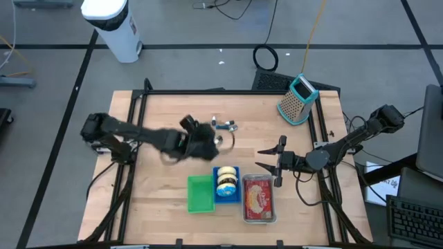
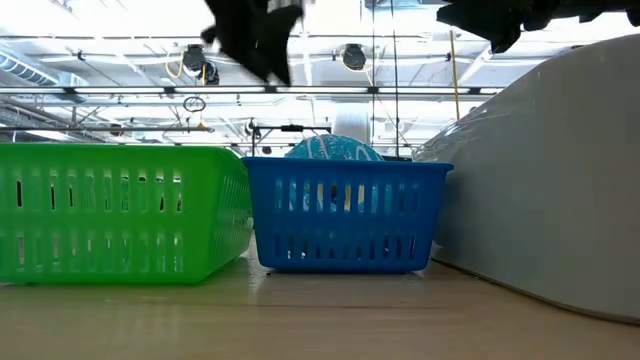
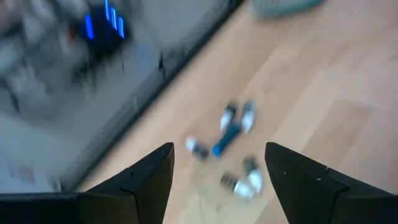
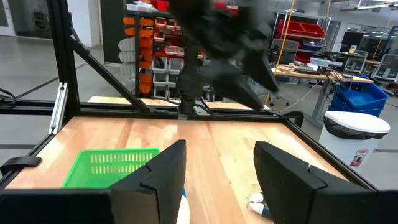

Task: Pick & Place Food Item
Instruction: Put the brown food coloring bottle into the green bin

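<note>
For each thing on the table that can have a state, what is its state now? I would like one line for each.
Green plastic basket: empty, upright.
Blue plastic basket: holds round food items, upright.
Clear rectangular food tray: holds a red-labelled food package.
Teal box grater: standing at the table's far corner.
Left hand: open, empty, above small metal and blue pieces.
Right hand: open, empty.

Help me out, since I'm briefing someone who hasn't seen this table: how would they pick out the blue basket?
Start at the wooden table and look along its near edge, where three containers sit in a row. The blue basket is the middle one, between the green basket and the red-labelled food tray. It is the only blue one, and round food items are stacked inside it.
</note>
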You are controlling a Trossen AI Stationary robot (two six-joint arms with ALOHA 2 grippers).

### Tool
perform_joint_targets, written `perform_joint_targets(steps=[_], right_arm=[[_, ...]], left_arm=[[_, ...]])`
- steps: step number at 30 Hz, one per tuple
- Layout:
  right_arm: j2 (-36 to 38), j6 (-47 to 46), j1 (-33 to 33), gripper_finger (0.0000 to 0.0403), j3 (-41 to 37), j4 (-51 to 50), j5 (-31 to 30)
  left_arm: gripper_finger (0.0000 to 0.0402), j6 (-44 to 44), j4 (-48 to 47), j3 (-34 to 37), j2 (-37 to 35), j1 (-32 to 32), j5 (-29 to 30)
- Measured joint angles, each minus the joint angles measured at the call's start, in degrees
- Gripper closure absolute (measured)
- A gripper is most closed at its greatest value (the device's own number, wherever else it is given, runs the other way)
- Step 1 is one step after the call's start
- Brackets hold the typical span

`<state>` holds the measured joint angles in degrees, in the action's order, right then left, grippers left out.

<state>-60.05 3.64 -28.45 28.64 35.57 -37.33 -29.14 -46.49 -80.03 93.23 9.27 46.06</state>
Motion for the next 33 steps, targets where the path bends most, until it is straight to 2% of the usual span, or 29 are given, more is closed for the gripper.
perform_joint_targets(steps=[6, 11, 17, 26, 30, 33], right_arm=[[0.0, 0.3, 0.0, 0.0222, 0.0, -0.1, -0.1], [0.0, 0.1, 0.7, 0.0222, 0.0, -0.4, -0.1], [0.0, 0.0, 2.1, 0.0222, 0.0, -1.2, -0.1], [0.0, 0.0, 2.3, 0.0222, 0.0, -1.3, -0.1], [0.0, 0.0, 2.3, 0.0222, 0.0, -2.5, -0.1], [0.0, 0.0, 2.3, 0.0222, 0.0, -3.3, -0.1]], left_arm=[[0.0149, -11.2, -4.8, 0.0, 4.7, -11.8, -10.4], [0.0149, -9.9, -3.7, 0.0, 10.2, -16.9, -18.4], [0.0149, -8.4, -2.8, 0.0, 15.3, -19.2, -26.3], [0.0149, -6.9, 3.4, 1.2, 18.0, -19.2, -27.1], [0.0149, -7.0, 7.0, 5.2, 15.3, -20.2, -26.7], [0.0149, -7.4, 13.6, 11.3, 11.4, -21.3, -28.4]])
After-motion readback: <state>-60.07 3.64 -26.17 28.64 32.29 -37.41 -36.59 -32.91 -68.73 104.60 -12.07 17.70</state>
